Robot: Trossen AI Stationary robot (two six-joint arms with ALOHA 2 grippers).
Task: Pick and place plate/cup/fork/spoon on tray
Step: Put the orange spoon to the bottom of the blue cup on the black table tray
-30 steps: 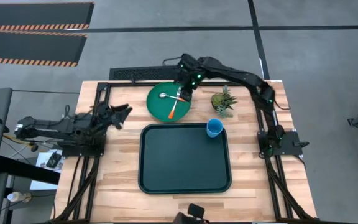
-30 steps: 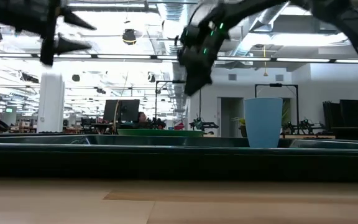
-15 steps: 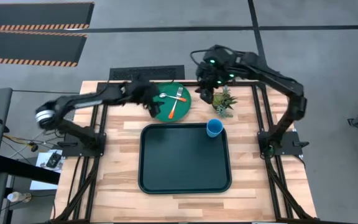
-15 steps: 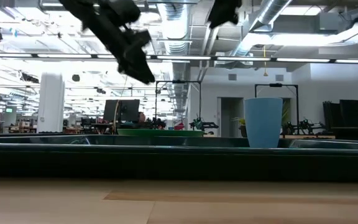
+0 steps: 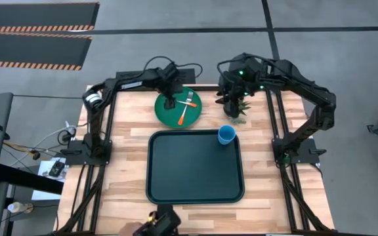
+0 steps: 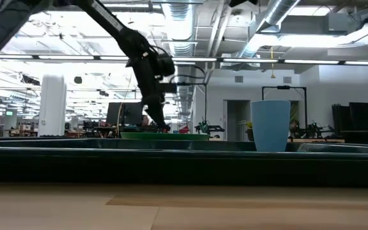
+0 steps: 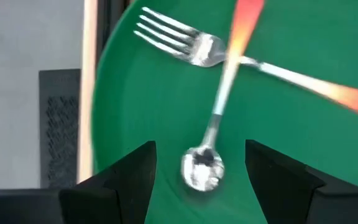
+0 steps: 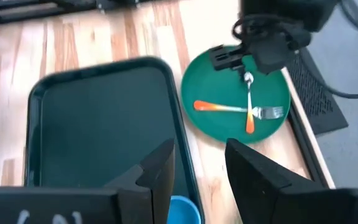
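The green plate (image 5: 178, 109) rests on the table beyond the dark tray (image 5: 195, 167). The fork (image 7: 173, 36) and the spoon (image 7: 202, 169) lie crossed on the plate, orange handles outward. The light-blue cup (image 5: 226, 135) stands upright in the tray's far right corner. My left gripper (image 7: 201, 180) is open, low over the plate, with one finger on either side of the spoon's bowl. I cannot tell whether it touches the plate. In the high view it hides the bowl (image 5: 170, 101). My right gripper (image 8: 197, 165) is open and empty, raised above the potted plant (image 5: 236, 105).
A small potted plant stands on the table right of the plate, under my right arm. The tray's inside (image 8: 104, 124) is bare except for the cup. A black grille (image 5: 189, 71) lies past the table's far edge. Bare wood (image 5: 126, 164) shows left of the tray.
My left gripper has swung from the table's left edge toward the far side and come down over the spoon's bowl on the plate. My right gripper has risen from the plate and gone toward the table's right, above the plant. Plate, fork, spoon and cup have kept still.
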